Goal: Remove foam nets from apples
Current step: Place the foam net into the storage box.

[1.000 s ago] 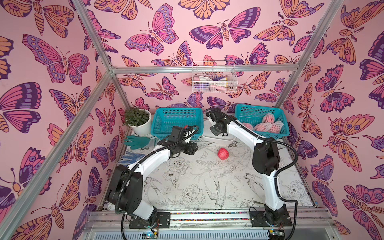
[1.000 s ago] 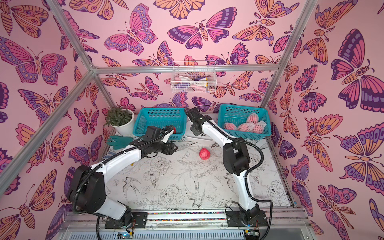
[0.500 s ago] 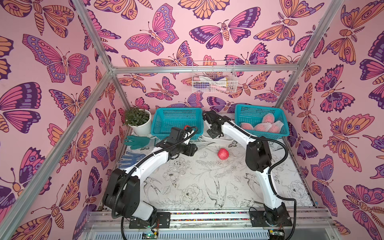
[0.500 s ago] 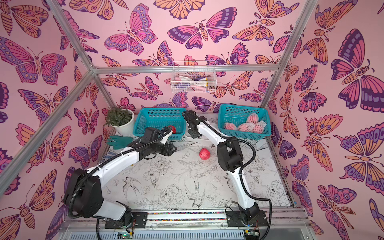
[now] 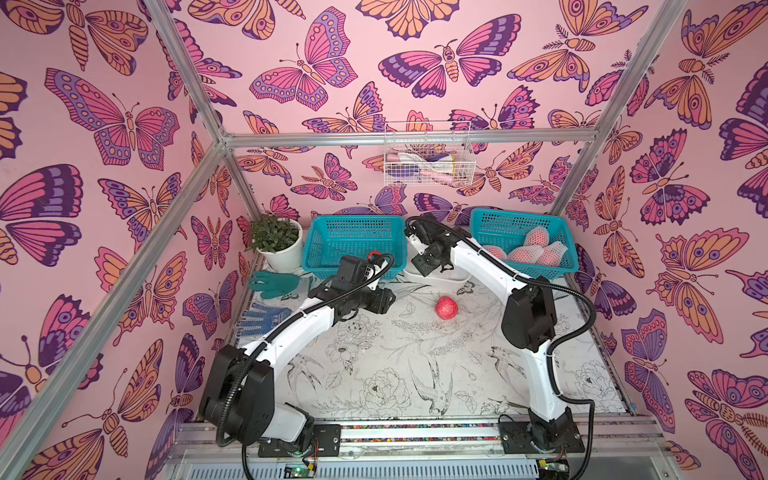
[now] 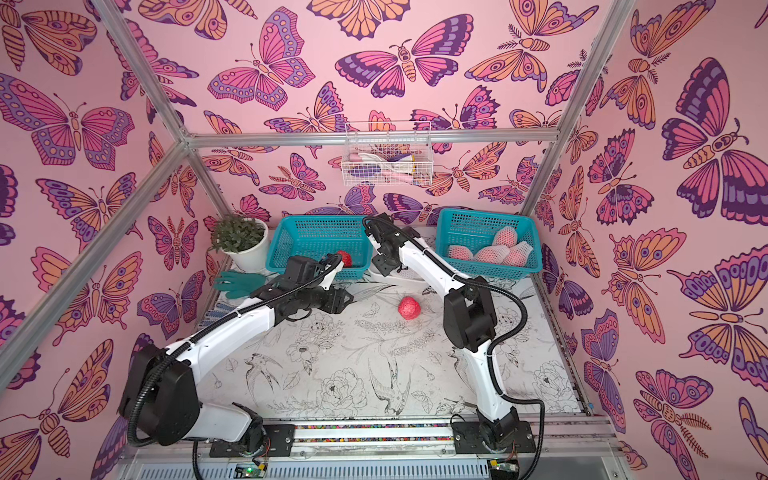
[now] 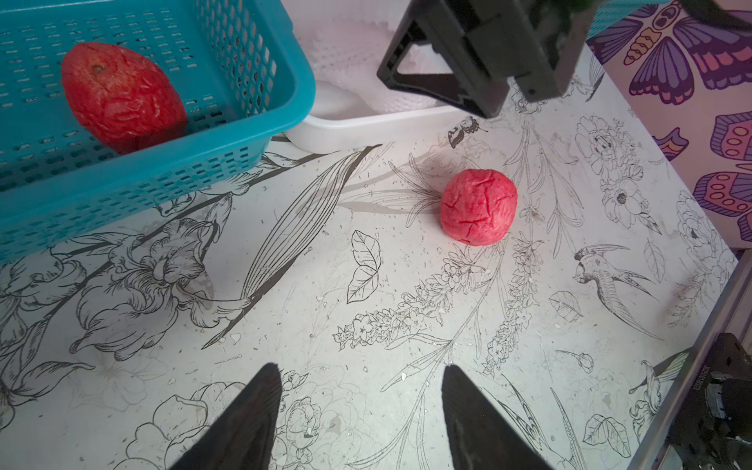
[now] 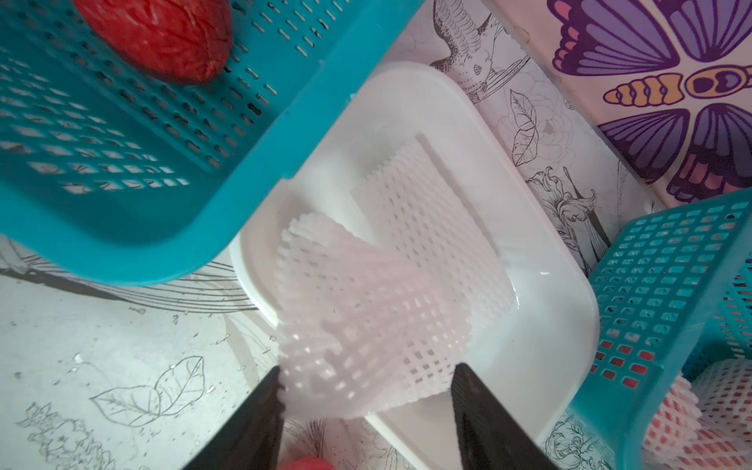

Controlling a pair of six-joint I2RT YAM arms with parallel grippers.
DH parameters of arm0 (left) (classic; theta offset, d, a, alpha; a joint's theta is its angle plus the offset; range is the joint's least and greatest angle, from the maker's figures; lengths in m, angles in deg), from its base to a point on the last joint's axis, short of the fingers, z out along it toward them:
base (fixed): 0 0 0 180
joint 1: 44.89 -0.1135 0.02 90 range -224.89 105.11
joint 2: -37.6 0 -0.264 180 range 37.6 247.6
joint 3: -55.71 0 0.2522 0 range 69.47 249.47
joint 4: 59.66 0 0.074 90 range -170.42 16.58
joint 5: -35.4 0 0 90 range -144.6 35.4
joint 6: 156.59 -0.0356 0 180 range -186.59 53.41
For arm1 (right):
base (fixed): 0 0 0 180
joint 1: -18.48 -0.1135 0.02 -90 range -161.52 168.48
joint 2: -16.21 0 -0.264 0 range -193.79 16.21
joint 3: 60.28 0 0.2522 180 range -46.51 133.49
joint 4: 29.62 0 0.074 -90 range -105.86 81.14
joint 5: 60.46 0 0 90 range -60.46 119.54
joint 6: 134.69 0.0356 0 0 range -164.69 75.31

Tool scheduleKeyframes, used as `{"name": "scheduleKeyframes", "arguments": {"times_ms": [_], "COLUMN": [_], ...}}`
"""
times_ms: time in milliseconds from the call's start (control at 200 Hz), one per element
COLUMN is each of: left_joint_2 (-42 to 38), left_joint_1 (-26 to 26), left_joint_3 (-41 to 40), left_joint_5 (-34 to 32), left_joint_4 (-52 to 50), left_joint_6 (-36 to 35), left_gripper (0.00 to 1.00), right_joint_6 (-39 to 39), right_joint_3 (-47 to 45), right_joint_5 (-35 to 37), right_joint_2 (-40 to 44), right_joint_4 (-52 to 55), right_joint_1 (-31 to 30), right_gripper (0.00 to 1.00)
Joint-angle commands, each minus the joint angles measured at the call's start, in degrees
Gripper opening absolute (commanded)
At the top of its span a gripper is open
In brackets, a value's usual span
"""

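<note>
Two foam nets are in or just over the white tub (image 8: 549, 325)

Your right fingers (image 8: 252, 427) stand spread just above them, gripping nothing, so they are free there, apparently the discard spot. Your left fingers (image 7: 252, 415) gape empty over the bench (image 7: 366, 305), facing the bare apple (image 7: 479, 206)

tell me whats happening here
The right gripper hangs open over the white tub, two empty foam nets below it. The left gripper is open above the table near a bare apple. A stripped apple sits in one teal basket; netted apples wait in the second basket.
</note>
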Motion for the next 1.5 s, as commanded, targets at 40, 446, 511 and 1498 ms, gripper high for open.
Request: {"name": "scheduleKeyframes", "arguments": {"times_ms": [40,446,511,1498], "left_joint_2": [-0.84,0.91,1.14,4.30], "left_joint_1": [0.28,0.46,0.63,16.98], "left_joint_3": [-0.97,0.71,1.32,7.95], "left_joint_5": [-0.71,-0.48,-0.53,-4.63], "left_joint_4": [-1.53,-1.93,-2.50,-7.79], "left_joint_6": [0.24,-0.39,-0.73,-4.19], "left_gripper": [0.65,0.65,0.65,0.74], "right_joint_6": [-0.33,2.63,3.37,6.62], "right_joint_3": [-2.41,1.61,3.03,-3.57], "right_joint_5": [-2.14,-6.30,-6.31,-4.17], "right_joint_2": [3.64,-4.52,-6.36,9.56], "right_joint_4": [-1.31,-2.00,-1.01,-1.38], "right_joint_1": [0.03,2.32,2.45,6.04], "right_gripper": [0.63,0.11,0.11,0.52]}}
